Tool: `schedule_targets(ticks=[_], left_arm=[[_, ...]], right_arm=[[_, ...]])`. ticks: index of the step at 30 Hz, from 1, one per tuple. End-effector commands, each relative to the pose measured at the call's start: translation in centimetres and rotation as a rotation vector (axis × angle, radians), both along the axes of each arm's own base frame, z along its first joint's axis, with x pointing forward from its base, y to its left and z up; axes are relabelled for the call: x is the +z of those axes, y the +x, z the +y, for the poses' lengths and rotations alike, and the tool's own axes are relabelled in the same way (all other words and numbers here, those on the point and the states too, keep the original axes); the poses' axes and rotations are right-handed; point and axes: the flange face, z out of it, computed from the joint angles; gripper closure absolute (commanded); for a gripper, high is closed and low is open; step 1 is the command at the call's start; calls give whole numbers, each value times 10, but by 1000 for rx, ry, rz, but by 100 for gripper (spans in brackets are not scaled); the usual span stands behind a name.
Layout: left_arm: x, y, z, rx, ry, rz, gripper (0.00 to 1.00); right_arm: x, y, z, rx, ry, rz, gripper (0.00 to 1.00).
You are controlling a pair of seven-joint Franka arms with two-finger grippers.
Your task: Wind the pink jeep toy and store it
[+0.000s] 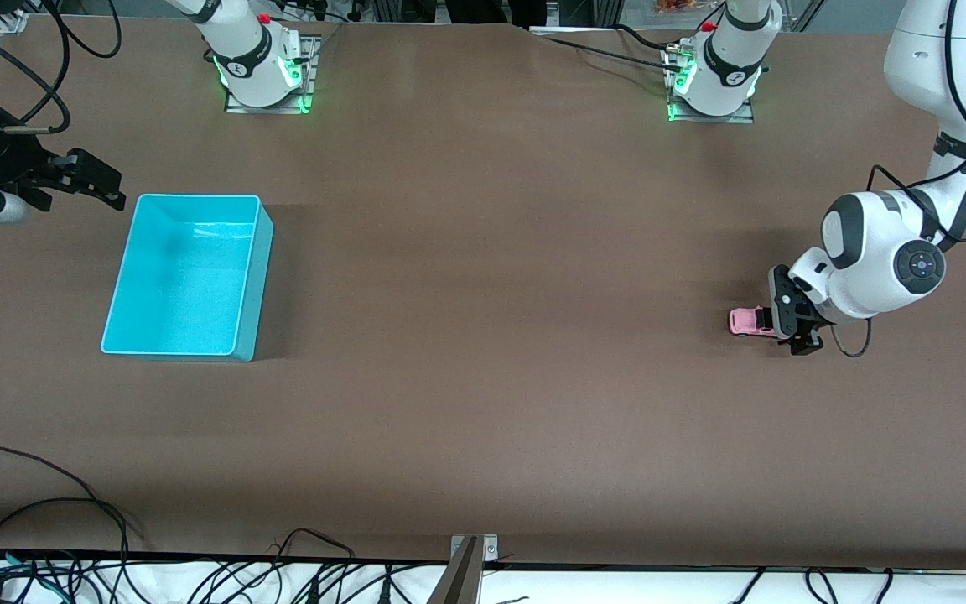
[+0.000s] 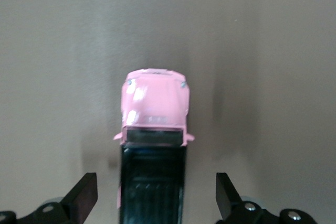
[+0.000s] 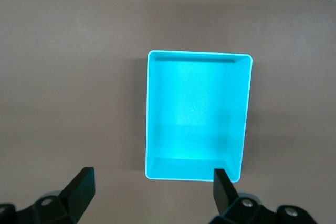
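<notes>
The pink jeep toy (image 1: 747, 321) rests on the brown table toward the left arm's end, its pink hood showing and its rear under the gripper. My left gripper (image 1: 795, 334) is low over that rear, open. In the left wrist view the jeep (image 2: 155, 108) lies between the two fingertips (image 2: 84, 195), its black top level with them and a gap on each side. My right gripper (image 1: 85, 186) hangs open beside the turquoise bin (image 1: 185, 344) at the right arm's end. The right wrist view shows the bin's rim (image 3: 148, 114) with nothing in it and nothing between the open right gripper (image 3: 155, 192).
Loose cables (image 1: 47, 520) lie along the table's edge nearest the front camera. The two arm bases (image 1: 265, 71) stand at the edge farthest from it. A broad stretch of brown table separates the bin from the jeep.
</notes>
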Motion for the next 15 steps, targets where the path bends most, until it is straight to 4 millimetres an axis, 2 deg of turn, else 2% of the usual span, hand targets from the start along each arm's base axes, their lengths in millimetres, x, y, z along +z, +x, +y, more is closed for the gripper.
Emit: schedule_targets(ticks=[1, 4, 7, 12, 15], left_arm=[[0, -4, -7, -31, -7, -6, 2], [0, -4, -7, -43, -7, -6, 12], [1, -4, -9, -90, -13, -10, 29], [2, -2, -8, -102, -14, -14, 67], [2, -2, -8, -104, -13, -14, 81]], right_arm=[[6, -1, -1, 0, -9, 2, 0], [6, -1, -2, 0, -9, 2, 0], [6, 0, -2, -1, -9, 2, 0], [6, -1, -2, 0, -9, 2, 0], [6, 0, -2, -1, -9, 2, 0]])
